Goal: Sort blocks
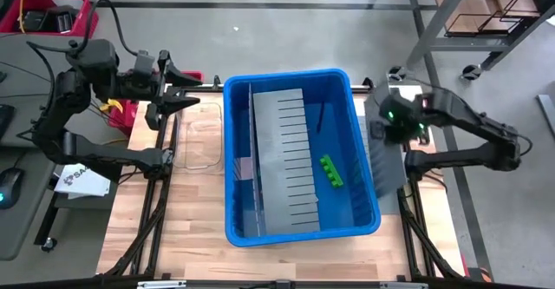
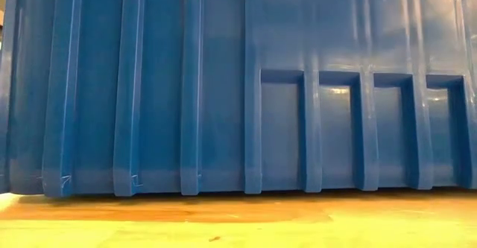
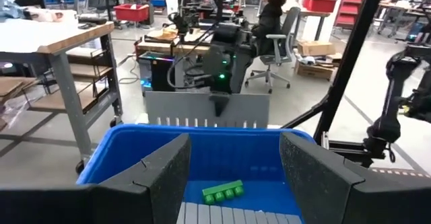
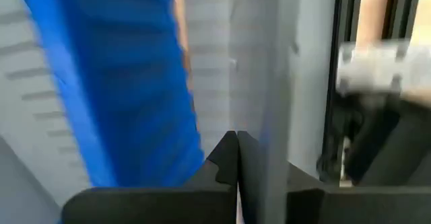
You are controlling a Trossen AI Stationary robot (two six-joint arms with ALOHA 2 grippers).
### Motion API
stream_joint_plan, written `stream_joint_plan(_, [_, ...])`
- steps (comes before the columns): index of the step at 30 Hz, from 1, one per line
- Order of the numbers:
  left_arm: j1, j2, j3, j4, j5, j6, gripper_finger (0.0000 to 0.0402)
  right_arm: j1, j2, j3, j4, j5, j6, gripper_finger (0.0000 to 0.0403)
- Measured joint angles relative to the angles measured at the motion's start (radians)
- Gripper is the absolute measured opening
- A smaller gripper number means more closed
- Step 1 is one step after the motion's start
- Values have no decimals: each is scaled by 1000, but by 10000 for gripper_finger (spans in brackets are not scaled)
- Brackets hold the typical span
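Note:
A green row of blocks [image 1: 332, 170] [image 3: 222, 192] lies on the floor of the blue bin [image 1: 232, 150] [image 3: 128, 143], right of the grey divider panels [image 1: 282, 159] that stand and lean inside it. My left gripper [image 1: 178, 98] [image 3: 232, 177] hovers open and level outside the bin's left wall, near its far corner, pointing across the bin. My right gripper [image 1: 390, 120] [image 4: 236, 146] is by the bin's right wall, pointing down, shut on another grey divider panel [image 1: 388, 154] [image 3: 175, 109]. The low view shows only the bin's near wall [image 2: 223, 91]. My right gripper pinches the grey divider panel at the middle of its top edge [image 3: 214, 97] between its two fingers, coming from above and pointing down. The panel hangs upright below the fingers, along the bin's right wall, its slotted lower edge [image 3: 202, 123] just behind the bin's rim.
The bin fills the middle of the wooden table [image 1: 173, 228]. A clear tray [image 1: 201, 141] lies left of the bin. Black frame rails [image 1: 165, 202] run along both table sides. Beyond the table a person [image 3: 269, 15] sits on a chair among workbenches.

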Motion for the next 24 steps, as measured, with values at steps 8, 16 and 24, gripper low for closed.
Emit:
stream_joint_plan(8, [2, 5, 0, -3, -16, 13, 223, 290, -50, -127, 84, -113, 224, 0])
stream_joint_plan(16, [2, 29, 0, -3, -56, 6, 223, 437, -34, -215, 274, -9, 223, 39])
stream_joint_plan(24, [2, 63, 0, -4, -54, -35, 223, 500, -42, -207, 186, -42, 130, 172])
